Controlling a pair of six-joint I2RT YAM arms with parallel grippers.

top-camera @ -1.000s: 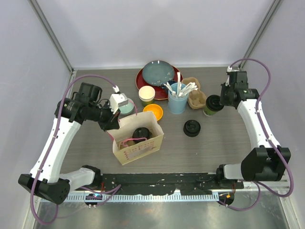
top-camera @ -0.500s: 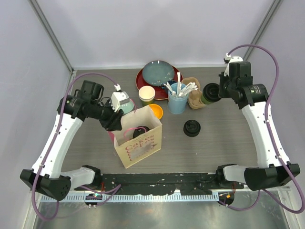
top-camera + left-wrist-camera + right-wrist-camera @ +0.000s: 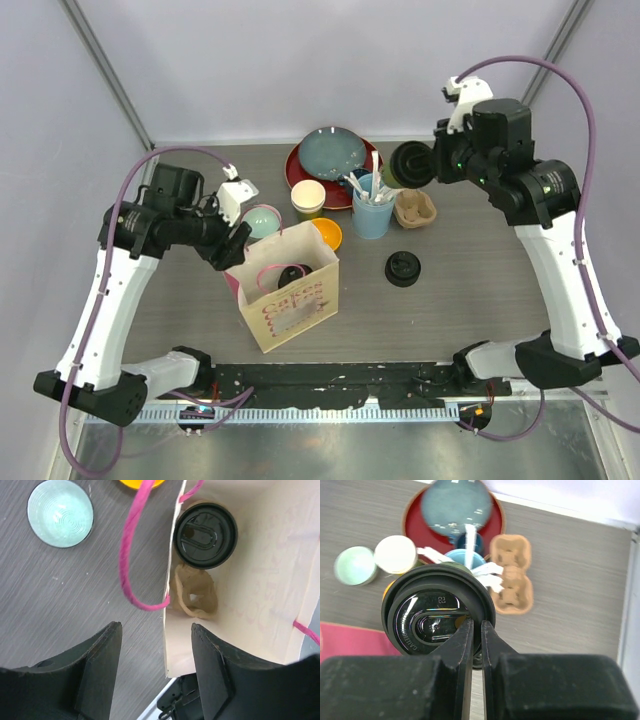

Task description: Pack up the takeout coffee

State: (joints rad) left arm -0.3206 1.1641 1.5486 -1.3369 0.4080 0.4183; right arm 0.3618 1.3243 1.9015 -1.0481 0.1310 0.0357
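Lidded coffee cups: two.
Bagged cup [image 3: 205,535]: upright in paper bag [image 3: 260,580], just ahead of left pincer [image 3: 156,627]; its jaws spread wide, empty.
Held cup [image 3: 437,615]: lid rim pinched in closed right pincer [image 3: 476,627].
Pulp carriers: two.
Left wrist view alone: bagged carrier [image 3: 195,592] just beside the bagged cup.
Right wrist view: table carrier [image 3: 512,575] beyond the pincer.
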